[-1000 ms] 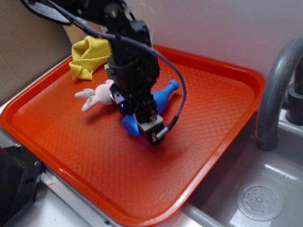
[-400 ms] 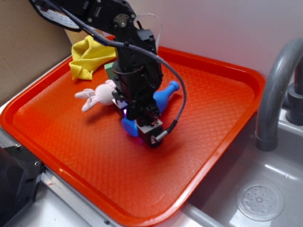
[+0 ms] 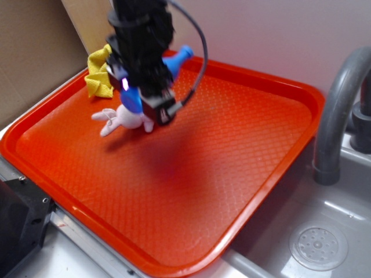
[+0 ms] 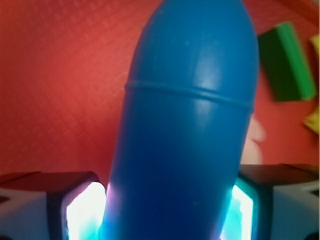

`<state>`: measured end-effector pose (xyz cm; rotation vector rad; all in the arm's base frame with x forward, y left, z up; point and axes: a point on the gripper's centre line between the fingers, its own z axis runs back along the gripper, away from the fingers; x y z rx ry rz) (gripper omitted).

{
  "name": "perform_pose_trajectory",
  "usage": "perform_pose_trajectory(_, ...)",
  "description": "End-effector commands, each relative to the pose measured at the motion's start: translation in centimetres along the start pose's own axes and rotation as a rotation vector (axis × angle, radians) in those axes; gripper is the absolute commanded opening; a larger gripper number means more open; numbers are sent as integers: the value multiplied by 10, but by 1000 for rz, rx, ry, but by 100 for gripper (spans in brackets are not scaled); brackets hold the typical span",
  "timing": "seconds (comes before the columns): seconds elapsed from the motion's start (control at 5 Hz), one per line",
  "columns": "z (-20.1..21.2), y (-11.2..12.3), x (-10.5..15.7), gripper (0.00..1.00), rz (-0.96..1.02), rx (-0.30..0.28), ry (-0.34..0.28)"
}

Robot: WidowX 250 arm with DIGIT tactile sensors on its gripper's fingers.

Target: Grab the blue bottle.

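Observation:
The blue bottle (image 3: 177, 59) hangs tilted above the red tray (image 3: 243, 145), its capped neck pointing up to the right and its rounded base (image 3: 131, 100) low on the left. My gripper (image 3: 143, 92) is shut on its body, well off the tray floor. In the wrist view the bottle (image 4: 190, 125) fills the middle, pinched between the two lit pads (image 4: 82, 210) of my gripper (image 4: 170, 212). The neck and cap are out of the wrist view.
A pink plush bunny (image 3: 119, 119) lies on the tray just under the gripper. A yellow cloth (image 3: 98, 80) is bunched at the tray's back left. A green block (image 4: 282, 62) shows in the wrist view. A grey faucet (image 3: 339, 110) and sink drain (image 3: 319, 246) are at the right.
The gripper has risen from the tray floor and shifted back and left, carrying the blue bottle up with it. The bunny stays where it was.

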<state>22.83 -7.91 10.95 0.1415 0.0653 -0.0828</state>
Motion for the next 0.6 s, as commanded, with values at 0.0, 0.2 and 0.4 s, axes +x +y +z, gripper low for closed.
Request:
perform_pose_trajectory(0.0,87,49,-24,0,126,-111,-99)
perform_pose_trajectory(0.2,99,57,-31,0,125,-144,-145)
perform_pose_trajectory(0.4,92,52,-26,0,12,-100,-196)
